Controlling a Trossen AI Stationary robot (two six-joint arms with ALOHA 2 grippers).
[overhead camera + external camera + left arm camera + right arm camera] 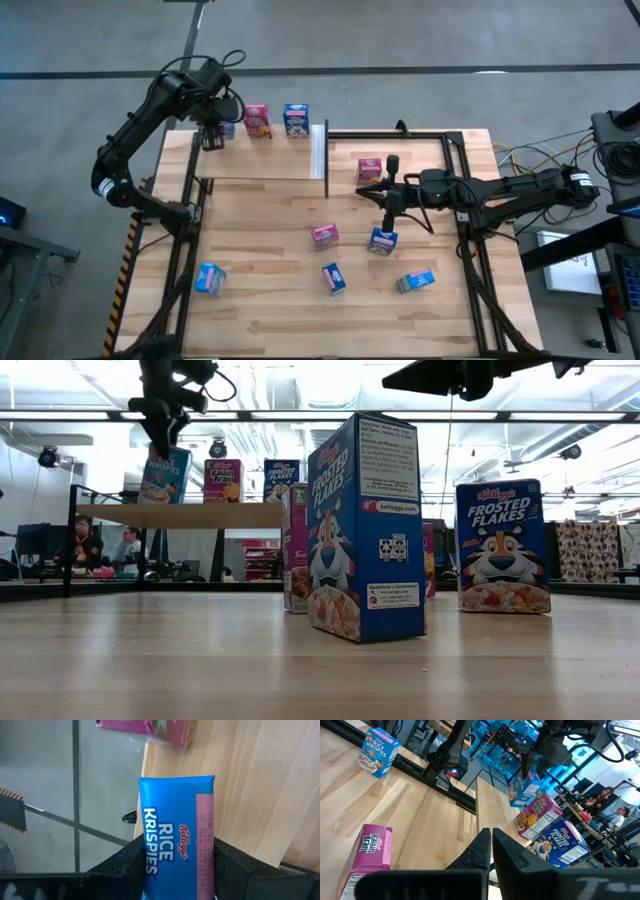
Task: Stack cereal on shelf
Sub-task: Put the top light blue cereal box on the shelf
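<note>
Frosted Flakes box (366, 528) stands upright nearest the low camera on the tabletop (270, 310). At the shelf's (260, 160) far left corner, the left claw (212, 138) grips a blue Rice Krispies box (177, 840) by its broad faces; light, crushable cardboard, best held gently there. The right claw (389, 200), fingers closed and empty, hovers mid-tabletop.

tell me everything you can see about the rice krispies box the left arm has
The Rice Krispies box is a small bright blue cardboard carton with white lettering, a red Kellogg's script and a pink panel with printed date codes on its top flap. It stands upright at the shelf's far left end, beside a pink box. The left gripper has its jaws clamped on the box's two broad faces from above. The low view shows its printed front facing the table.
</note>
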